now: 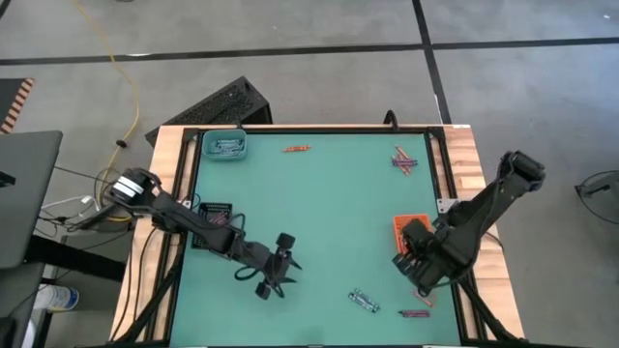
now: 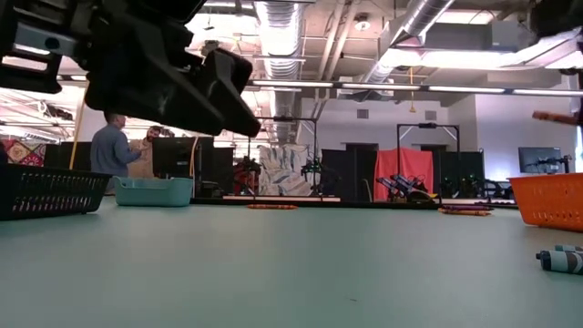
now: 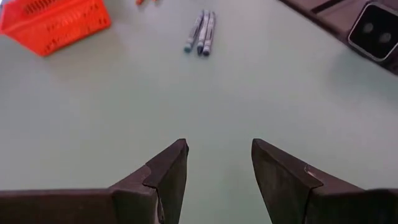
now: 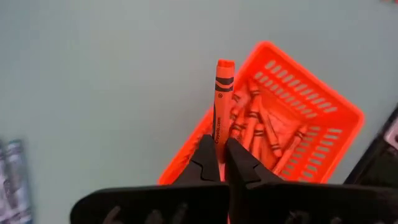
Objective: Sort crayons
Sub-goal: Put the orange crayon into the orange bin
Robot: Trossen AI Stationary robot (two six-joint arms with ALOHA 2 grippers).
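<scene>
My right gripper [image 4: 222, 142] is shut on an orange-red crayon [image 4: 222, 93] above the orange tray [image 4: 339, 112], which holds several orange-red crayons [image 4: 261, 127]. In the high view this gripper [image 1: 411, 259] is at the tray's near end [image 1: 407, 228]. My left gripper [image 3: 217, 148] is open and empty above bare table, near the middle front [image 1: 280, 261]. A few pale blue-grey crayons [image 3: 200, 32] lie on the table ahead of it [image 1: 364, 301]. My right gripper pinches the orange-red crayon between its two fingertips, on the lower part of its wrapper [image 4: 218, 135]. The crayon runs along the fingers and sticks out well past their tips. It is lifted clear above the orange tray and shows about level in the low view [image 2: 556, 117].
A teal tray [image 1: 224, 145] stands at the far left and a black tray [image 1: 215, 215] at the left edge. Orange-red crayons [image 1: 296, 148] lie at the far middle, mixed crayons [image 1: 404, 161] at the far right, a purple one [image 1: 416, 313] near the front right.
</scene>
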